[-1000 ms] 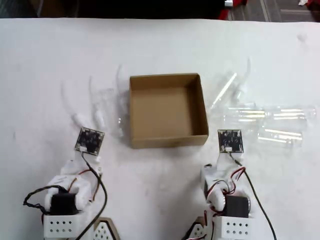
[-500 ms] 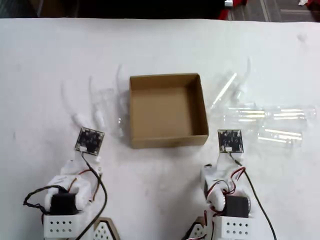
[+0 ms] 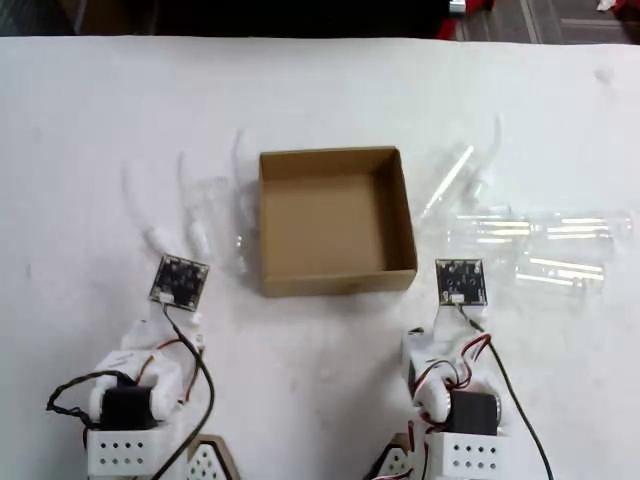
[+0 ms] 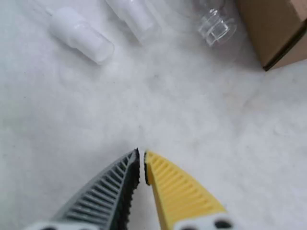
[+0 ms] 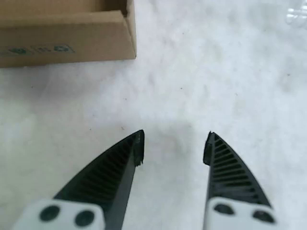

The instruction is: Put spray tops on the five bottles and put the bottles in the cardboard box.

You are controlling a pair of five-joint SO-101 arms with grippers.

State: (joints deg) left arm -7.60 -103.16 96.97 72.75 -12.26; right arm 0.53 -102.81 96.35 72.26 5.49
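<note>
Nothing has been capped or boxed yet, by the look of it. The cardboard box (image 3: 338,281) is seen open at the middle of the tabletop (image 3: 320,90), and no bottle has been put in it. Both arms are parked at the near edge, the left arm (image 3: 140,385) toward the near left corner and the right arm (image 3: 450,385) right of centre.

The left gripper (image 4: 142,160) is held over the white tabletop with its grey and yellow fingers pressed almost together and nothing between them. The right gripper (image 5: 173,143) is spread wide and holds nothing, and the box's near corner is seen just ahead of it.

White spray tops (image 3: 160,238) are laid on their sides left of the box, with thin dip tubes trailing toward the far edge. One clear threaded bottle neck (image 4: 218,28) is spotted just beside the box's left wall. The other clear bottles (image 3: 530,235) are strewn flat between the box and the right edge.

Rolling is the likeliest trouble. Everything round lies on its side, so a top or bottle could be nudged away if it is met off-centre or by fingers not yet opened. The see-through bottles could easily be misjudged. The light box could be shoved if that neck is reached for carelessly. A dip tube could be bent or snagged at the bottle mouth.
</note>
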